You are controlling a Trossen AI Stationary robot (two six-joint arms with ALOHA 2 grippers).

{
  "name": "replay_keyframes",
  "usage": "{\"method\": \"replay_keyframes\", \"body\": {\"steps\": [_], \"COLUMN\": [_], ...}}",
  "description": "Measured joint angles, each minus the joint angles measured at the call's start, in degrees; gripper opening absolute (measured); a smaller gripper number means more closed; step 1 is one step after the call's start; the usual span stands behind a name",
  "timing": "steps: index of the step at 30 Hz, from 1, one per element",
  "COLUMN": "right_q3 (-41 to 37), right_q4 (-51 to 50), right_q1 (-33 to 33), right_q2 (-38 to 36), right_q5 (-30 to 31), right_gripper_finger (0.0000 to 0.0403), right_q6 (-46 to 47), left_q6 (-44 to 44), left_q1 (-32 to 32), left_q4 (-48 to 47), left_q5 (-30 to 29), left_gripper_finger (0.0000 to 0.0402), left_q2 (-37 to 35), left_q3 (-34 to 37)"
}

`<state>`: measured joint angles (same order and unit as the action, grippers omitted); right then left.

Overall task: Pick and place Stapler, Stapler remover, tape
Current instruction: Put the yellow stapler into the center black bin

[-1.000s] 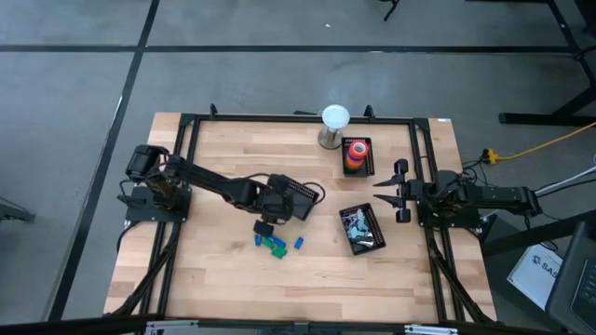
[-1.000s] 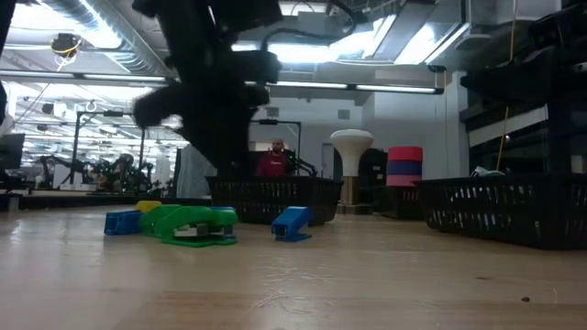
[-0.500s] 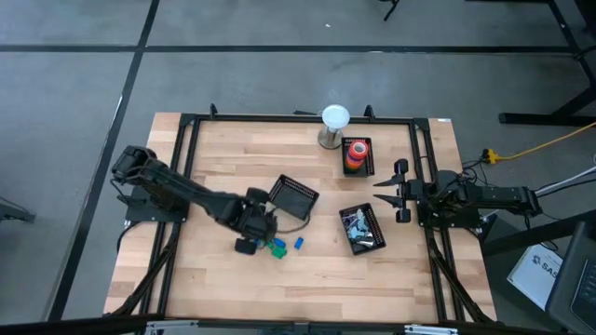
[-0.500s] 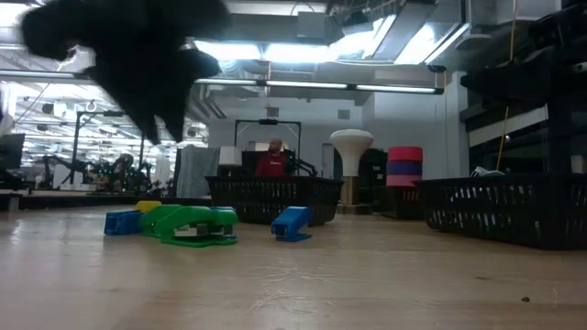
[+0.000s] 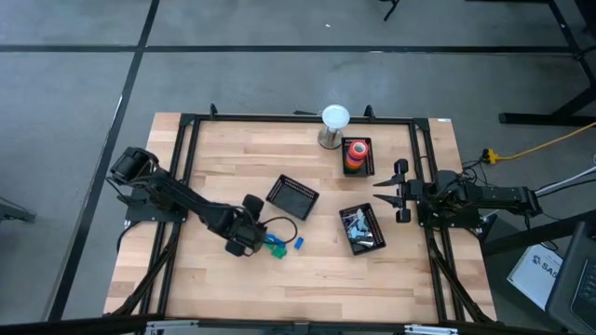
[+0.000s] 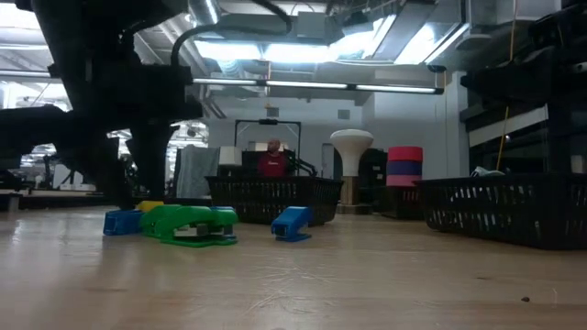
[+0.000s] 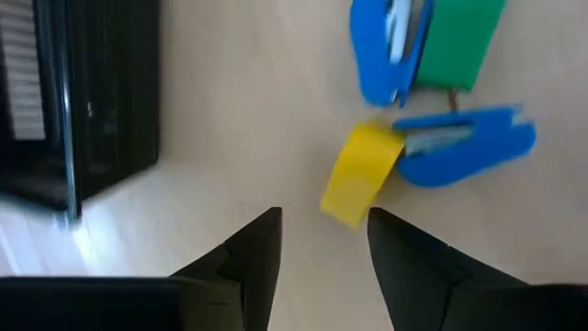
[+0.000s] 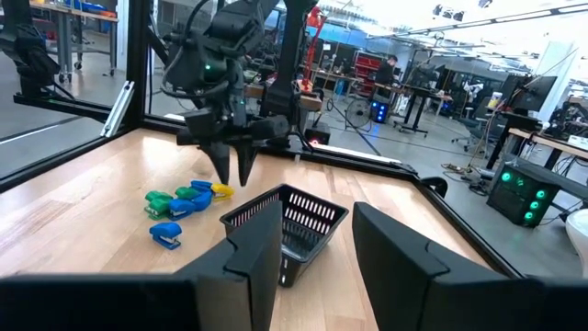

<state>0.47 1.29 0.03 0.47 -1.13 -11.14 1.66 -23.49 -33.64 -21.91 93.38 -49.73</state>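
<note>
left end effector (image 7: 323, 241) open, hovering just above yellow piece (image 7: 361, 175) on table (image 5: 223, 279); right end effector (image 5: 395, 191) open, parked at table's right edge.

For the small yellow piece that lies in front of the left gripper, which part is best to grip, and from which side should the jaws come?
Grip the yellow piece across its two long flat sides, coming straight down from above. The left gripper hangs over it with jaws open. The far end touches a blue stapler remover, so the near, free end probably leaves more room.
</note>
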Motion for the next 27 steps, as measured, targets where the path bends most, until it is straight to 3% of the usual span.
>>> {"method": "replay_keyframes", "body": {"steps": [8,18,27], "right_q3": [0.0,0.0,0.0], "right_q4": [0.0,0.0,0.0], "right_q1": [0.0,0.0,0.0], "right_q2": [0.0,0.0,0.0], "right_q5": [0.0,0.0,0.0], "right_gripper_finger": [0.014,0.014,0.014], "right_q6": [0.0,0.0,0.0], "left_q6": [5.5,9.6,6.1], "left_q1": [0.7,6.2,7.6], "left_q4": [4.5,8.3,8.5], "left_q5": [6.3,13.7,14.2], "left_gripper_finger": [0.0144,0.0127,0.0077], "left_q2": [0.0,0.2,0.2], "left_q3": [0.5,0.6,3.0]}}
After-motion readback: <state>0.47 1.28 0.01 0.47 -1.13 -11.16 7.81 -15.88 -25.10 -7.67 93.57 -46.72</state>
